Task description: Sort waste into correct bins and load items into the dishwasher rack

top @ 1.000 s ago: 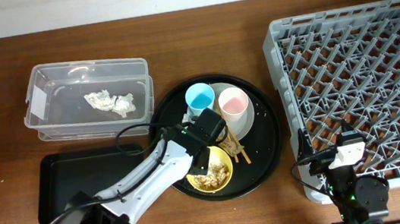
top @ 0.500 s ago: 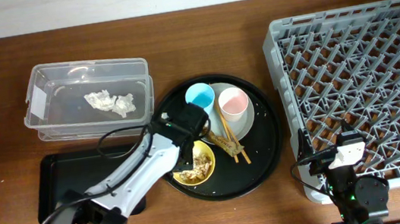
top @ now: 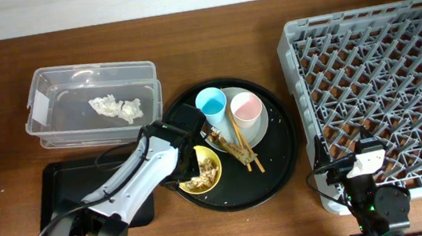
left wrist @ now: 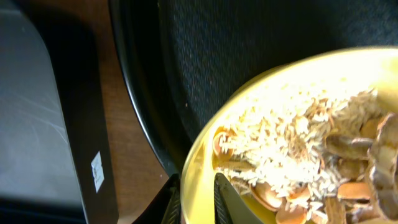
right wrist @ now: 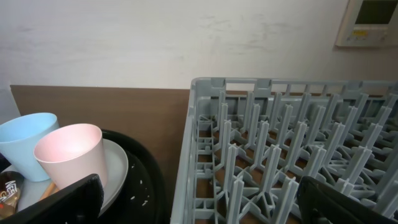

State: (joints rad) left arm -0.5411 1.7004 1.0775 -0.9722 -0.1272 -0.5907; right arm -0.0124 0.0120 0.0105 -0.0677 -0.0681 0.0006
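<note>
Tub (top: pixel 72 104) left — rack (top: pixel 383 73) right — tray (top: pixel 278 166) between.

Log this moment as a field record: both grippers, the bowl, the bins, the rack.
left gripper: shut on the yellow bowl's rim
right gripper: open, empty, facing the dishwasher rack
bowl contents: food scraps
clear tub: holds crumpled tissue
shallow black tray: partly covered by the left arm
dishwasher rack: no dishes loaded
round black tray: blue cup, pink cup, plate, chopsticks on it
</note>
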